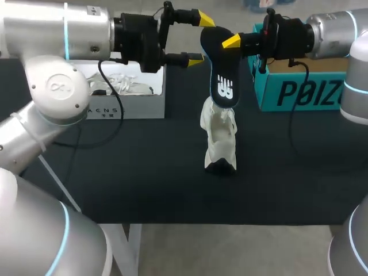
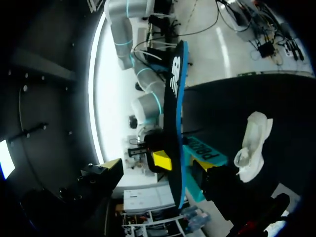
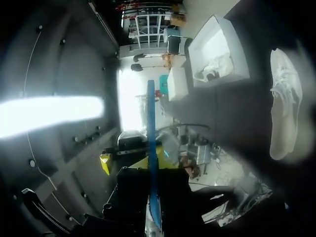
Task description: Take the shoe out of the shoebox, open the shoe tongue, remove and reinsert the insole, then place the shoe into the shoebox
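We've got the right pincer (image 1: 229,40) clamped on the black insole (image 1: 223,75), which hangs over the white shoe (image 1: 221,141) on the desk (image 1: 144,172). Left pincer (image 1: 200,38) is apart beside the insole's top. Two boxes: the white box (image 1: 129,106) holds a second shoe (image 1: 123,85); we can't tell what's in the teal box (image 1: 305,92). One insole.

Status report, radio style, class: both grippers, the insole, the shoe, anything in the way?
Left gripper open, beside insole. Right gripper shut on insole, held up near shoe. Shoe lying on table. Nothing in the way.
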Action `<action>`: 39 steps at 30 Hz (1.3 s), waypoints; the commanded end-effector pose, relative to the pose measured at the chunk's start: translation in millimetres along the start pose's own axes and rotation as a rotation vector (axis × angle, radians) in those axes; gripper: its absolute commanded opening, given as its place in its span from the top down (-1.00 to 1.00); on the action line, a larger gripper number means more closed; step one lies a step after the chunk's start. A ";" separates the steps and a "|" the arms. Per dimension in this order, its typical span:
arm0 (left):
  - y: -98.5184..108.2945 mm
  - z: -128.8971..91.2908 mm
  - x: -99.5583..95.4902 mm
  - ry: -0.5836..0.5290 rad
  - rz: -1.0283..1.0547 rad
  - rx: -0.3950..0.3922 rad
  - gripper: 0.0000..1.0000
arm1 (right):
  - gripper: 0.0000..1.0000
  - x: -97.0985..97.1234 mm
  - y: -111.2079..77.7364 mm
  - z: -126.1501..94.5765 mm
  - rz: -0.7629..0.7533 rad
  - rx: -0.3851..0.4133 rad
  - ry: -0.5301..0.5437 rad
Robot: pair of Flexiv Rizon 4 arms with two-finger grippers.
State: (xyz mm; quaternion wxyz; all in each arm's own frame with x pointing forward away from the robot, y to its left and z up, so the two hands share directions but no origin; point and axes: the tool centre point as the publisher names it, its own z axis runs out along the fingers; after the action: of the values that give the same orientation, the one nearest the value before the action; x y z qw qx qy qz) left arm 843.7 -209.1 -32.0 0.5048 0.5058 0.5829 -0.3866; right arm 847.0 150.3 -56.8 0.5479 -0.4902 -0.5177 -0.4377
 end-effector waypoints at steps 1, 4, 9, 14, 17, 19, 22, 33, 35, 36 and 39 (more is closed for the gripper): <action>-2.8 5.2 5.6 -0.128 0.005 -0.021 -0.11 | 1.00 -0.5 1.2 3.5 0.004 0.009 -0.009; -2.2 8.1 5.8 -0.146 0.008 -0.026 0.65 | 1.00 -1.5 -0.8 4.7 0.008 0.014 -0.015; -5.3 9.3 7.9 -0.149 0.003 -0.004 1.00 | 1.00 -1.5 -3.0 6.1 0.009 0.020 -0.016; -9.0 8.0 16.8 -0.124 0.007 0.018 1.00 | 1.00 -1.4 -5.4 6.0 0.006 0.019 -0.021; -8.7 8.4 20.1 -0.108 0.018 0.005 0.87 | 1.00 -2.5 -7.4 6.0 0.005 0.017 -0.028; -7.3 9.3 21.7 -0.101 0.017 0.000 0.88 | 1.00 -3.5 -8.7 6.2 0.001 0.016 -0.042; -5.3 10.3 22.0 -0.098 0.019 -0.006 0.85 | 1.00 -5.0 -10.4 6.4 -0.002 0.018 -0.057; -4.7 9.1 26.4 -0.082 0.022 -0.002 -0.36 | 1.00 -5.2 -13.5 6.0 -0.014 0.018 -0.069; -4.4 9.6 26.5 -0.082 0.021 -0.004 0.00 | 1.00 -4.1 -14.6 6.5 -0.017 0.020 -0.070; -4.3 10.1 26.4 -0.083 0.021 -0.004 0.02 | 1.00 -3.4 -15.1 6.7 -0.019 0.021 -0.070; -3.7 12.2 26.0 -0.087 0.022 -0.004 0.01 | 1.00 -0.8 -17.0 7.5 -0.025 0.027 -0.067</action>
State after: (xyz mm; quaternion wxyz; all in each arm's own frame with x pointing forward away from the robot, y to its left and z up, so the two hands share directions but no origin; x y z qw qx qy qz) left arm 841.3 -212.2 -58.7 0.5330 0.4946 0.5566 -0.4018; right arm 830.4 155.1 -57.8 0.5328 -0.4898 -0.5468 -0.4210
